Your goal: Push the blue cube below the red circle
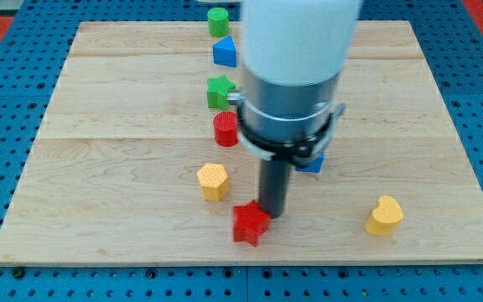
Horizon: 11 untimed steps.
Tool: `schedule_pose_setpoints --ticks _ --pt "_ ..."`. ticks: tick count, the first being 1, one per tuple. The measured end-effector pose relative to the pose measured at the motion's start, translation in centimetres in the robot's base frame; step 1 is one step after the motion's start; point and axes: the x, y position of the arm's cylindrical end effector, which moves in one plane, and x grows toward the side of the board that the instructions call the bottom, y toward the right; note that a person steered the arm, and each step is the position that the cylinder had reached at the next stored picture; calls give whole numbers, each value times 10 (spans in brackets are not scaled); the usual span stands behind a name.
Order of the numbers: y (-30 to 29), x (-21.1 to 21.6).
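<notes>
- We carry no pincer, only a rod; my tip (273, 213) rests just beside the red star (251, 223).
- The blue cube (314, 161) sits right of the red circle (225, 129), half hidden by our arm.
- We should circle right of the cube, then push it left and nearer.

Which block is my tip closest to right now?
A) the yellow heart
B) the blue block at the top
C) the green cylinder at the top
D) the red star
D: my tip ends right beside the red star near the view's bottom, apparently touching its upper right side, while the yellow heart, green cylinder and upper blue block sit well away.
</notes>
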Motion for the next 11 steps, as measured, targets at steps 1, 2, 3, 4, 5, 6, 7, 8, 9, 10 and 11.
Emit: schedule_pose_setpoints --ticks 1,2,3,4,5,6,7,8,9,10,11 --pt "-5 3" --pt "-5 0" --pt "-5 -17" --pt "59 -18" --pt "127 -22" --pt "156 -48" --pt "124 -78" --pt "48 -79" --pt "-4 -79" --pt "-14 -81" --pt "11 -89"
